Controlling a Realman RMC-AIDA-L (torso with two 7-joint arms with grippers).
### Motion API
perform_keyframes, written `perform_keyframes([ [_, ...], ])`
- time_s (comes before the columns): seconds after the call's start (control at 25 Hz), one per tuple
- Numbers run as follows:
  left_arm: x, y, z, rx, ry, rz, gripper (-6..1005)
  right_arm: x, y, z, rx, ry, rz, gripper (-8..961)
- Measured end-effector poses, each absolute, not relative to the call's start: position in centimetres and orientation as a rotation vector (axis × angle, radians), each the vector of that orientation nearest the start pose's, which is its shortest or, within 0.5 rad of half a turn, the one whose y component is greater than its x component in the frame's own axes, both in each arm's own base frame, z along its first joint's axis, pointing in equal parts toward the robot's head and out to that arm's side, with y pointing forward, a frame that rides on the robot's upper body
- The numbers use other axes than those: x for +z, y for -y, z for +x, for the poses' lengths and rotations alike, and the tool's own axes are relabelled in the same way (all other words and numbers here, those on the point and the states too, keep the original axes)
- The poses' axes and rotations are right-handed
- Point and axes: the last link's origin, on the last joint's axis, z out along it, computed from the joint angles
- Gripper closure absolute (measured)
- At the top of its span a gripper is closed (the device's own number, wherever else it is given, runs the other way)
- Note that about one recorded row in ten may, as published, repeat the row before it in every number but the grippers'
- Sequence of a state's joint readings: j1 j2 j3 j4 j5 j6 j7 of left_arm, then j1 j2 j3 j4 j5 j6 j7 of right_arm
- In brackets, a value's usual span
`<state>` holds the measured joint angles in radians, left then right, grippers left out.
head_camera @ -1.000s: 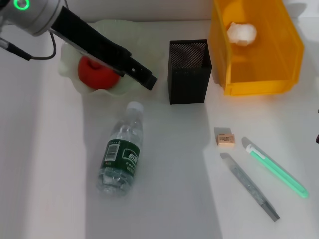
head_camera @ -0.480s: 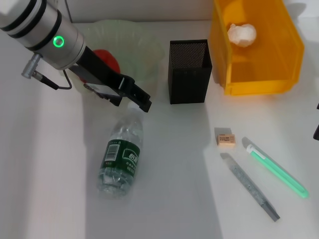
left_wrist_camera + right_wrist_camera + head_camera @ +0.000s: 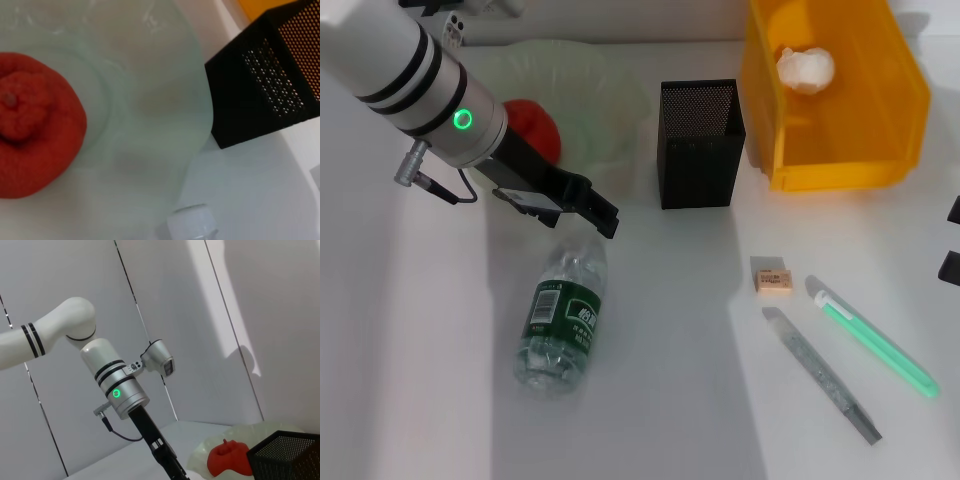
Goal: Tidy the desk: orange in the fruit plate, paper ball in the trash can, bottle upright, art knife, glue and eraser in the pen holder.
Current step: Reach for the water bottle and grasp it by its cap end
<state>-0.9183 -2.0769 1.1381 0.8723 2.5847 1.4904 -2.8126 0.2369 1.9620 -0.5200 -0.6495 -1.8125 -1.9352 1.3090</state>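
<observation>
The orange lies in the pale green fruit plate, also shown in the left wrist view as orange on plate. My left gripper hovers open and empty over the neck of the bottle, which lies on its side; its white cap shows at the wrist view's edge. The paper ball sits in the yellow trash can. The eraser, grey art knife and green glue pen lie right of the black mesh pen holder. My right gripper stands at the right edge.
The pen holder stands close beside the plate and just past the bottle's cap. The right wrist view looks across at the left arm, the orange and the pen holder. White table lies in front of the bottle.
My left gripper has come down toward the bottle's cap. The orange stays in the plate. The right gripper edged further into view.
</observation>
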Motion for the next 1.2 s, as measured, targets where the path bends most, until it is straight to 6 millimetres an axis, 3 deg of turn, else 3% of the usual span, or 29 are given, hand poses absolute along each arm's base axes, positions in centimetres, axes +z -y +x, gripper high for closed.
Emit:
perform_keyframes([
  [1.2,-6.0,-40.6,-15.6,0.361,1.326,-2.415,213,7.3,-22.7,32.5,1.067,-0.662,-2.504,101],
])
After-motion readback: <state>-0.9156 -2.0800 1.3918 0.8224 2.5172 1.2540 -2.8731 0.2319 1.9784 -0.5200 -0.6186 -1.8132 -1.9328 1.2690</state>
